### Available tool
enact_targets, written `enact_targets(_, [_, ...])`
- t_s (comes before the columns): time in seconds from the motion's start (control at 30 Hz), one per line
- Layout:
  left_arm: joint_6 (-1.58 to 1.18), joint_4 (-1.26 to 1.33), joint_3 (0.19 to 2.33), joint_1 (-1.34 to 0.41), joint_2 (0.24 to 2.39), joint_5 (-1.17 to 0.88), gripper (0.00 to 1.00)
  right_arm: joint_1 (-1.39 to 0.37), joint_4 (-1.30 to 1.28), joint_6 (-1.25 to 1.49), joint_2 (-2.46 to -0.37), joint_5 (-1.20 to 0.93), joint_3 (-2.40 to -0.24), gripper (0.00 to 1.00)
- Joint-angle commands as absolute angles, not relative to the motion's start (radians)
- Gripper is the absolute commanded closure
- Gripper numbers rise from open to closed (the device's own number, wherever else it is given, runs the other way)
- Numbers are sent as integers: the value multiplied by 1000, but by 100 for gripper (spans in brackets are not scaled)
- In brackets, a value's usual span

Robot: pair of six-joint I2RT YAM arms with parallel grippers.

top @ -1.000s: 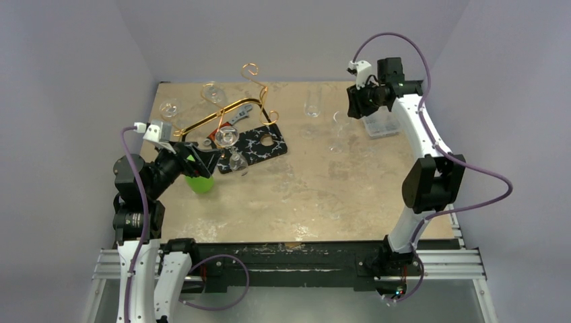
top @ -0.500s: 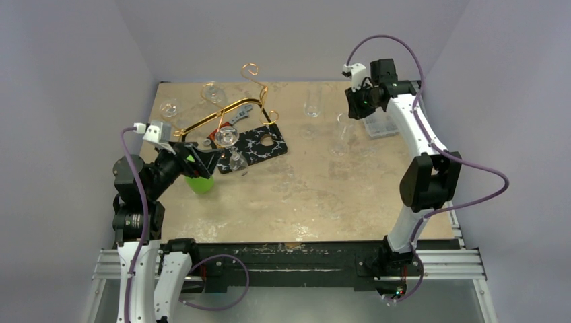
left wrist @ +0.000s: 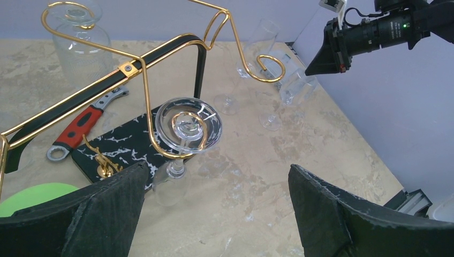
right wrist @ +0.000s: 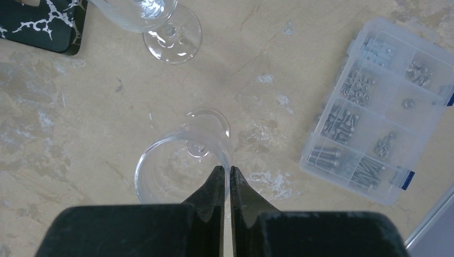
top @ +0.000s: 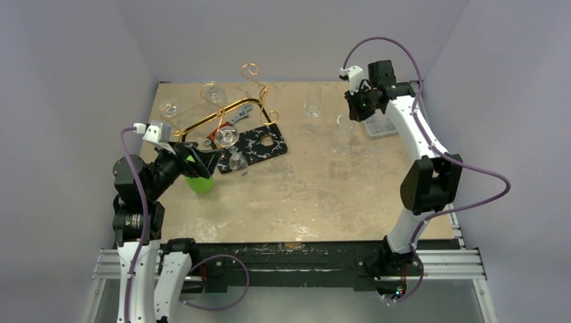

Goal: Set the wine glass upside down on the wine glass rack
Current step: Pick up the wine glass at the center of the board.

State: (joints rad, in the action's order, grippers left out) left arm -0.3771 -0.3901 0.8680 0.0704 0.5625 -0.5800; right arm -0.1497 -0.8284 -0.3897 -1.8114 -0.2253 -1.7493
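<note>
My right gripper (right wrist: 230, 170) is shut on the rim of an upright clear wine glass (right wrist: 166, 171), one finger inside the bowl and one outside. In the top view this gripper (top: 351, 111) hangs over the glass (top: 341, 131) at the back right. The gold wire wine glass rack (top: 222, 111) stands at the back left. Another glass (left wrist: 187, 126) hangs upside down in one of the scroll loops of the rack (left wrist: 139, 69). My left gripper (left wrist: 219, 176) stands wide open and empty just in front of that hanging glass.
A black white-veined board (top: 259, 145) and a red-handled wrench (left wrist: 80, 126) lie under the rack. A green object (top: 200, 183) sits below my left gripper. A clear screw box (right wrist: 375, 112) lies right of the held glass, and another upright glass (right wrist: 166, 27) stands beyond it.
My right gripper has closed on the glass's rim and shifted slightly. The left arm has not moved.
</note>
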Motion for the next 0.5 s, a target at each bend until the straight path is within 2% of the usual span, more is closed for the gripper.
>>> enact_targets(0.0, [-385,-358,858,67,557,-597,0,-153,-822,-410,-1704,-287,-1709,100])
enact_targets(0.47, [-466,-269,837,59,619,-737,0,-149,-797,-324,-1398,-592,-1373,100])
